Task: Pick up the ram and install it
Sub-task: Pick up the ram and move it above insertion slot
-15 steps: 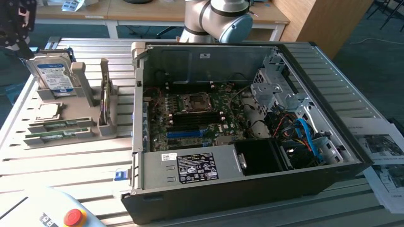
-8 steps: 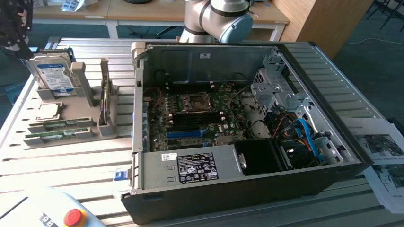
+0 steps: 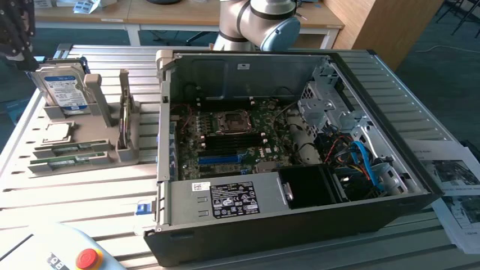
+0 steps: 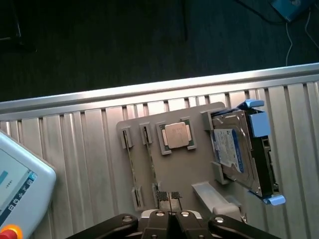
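Note:
Two ram sticks [image 3: 69, 161] lie on edge in the slots of a grey holder tray [image 3: 98, 158], at the exterior view's left beside the open computer case [image 3: 300, 225]. In the wrist view they are thin strips [image 4: 130, 160] in the tray [image 4: 189, 172], next to a square silver processor [image 4: 175, 135]. My gripper [image 4: 168, 195] hangs high above the tray's edge, well clear of the ram. Its fingertips [image 4: 160, 195] stand close together with nothing between them. Inside the case lies the motherboard [image 3: 225, 140] with its long blue slot [image 3: 221, 159].
A blue-labelled hard drive [image 3: 64, 90] stands at the tray's far end, also in the wrist view [image 4: 232, 149]. A teach pendant [image 3: 67, 253] with a red button lies near the table's front corner. Papers [image 3: 453, 185] lie at the exterior view's right. The case walls rise around the motherboard.

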Controlling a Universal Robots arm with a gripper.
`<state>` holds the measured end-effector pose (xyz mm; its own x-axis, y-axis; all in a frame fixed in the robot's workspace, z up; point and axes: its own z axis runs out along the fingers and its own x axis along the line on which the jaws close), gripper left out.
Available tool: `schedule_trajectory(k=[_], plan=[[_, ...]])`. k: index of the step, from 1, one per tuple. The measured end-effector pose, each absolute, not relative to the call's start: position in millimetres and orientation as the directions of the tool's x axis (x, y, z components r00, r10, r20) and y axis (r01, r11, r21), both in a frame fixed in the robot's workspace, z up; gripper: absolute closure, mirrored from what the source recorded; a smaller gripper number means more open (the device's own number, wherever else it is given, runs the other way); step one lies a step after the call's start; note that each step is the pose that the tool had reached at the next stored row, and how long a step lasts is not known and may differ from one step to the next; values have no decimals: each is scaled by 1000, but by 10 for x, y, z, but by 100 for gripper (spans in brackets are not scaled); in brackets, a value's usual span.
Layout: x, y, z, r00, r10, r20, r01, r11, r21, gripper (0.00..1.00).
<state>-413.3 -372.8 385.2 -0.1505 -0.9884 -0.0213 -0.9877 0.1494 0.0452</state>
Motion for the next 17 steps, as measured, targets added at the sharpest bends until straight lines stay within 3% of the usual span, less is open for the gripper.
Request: schedule_trajectory(k=[9,17], plan=[[-4133,-3728,3845,11,-1000,-21,-999,-12,45,90],[-4133,-3728,3845,23,-1000,-21,-999,-24,45,90]])
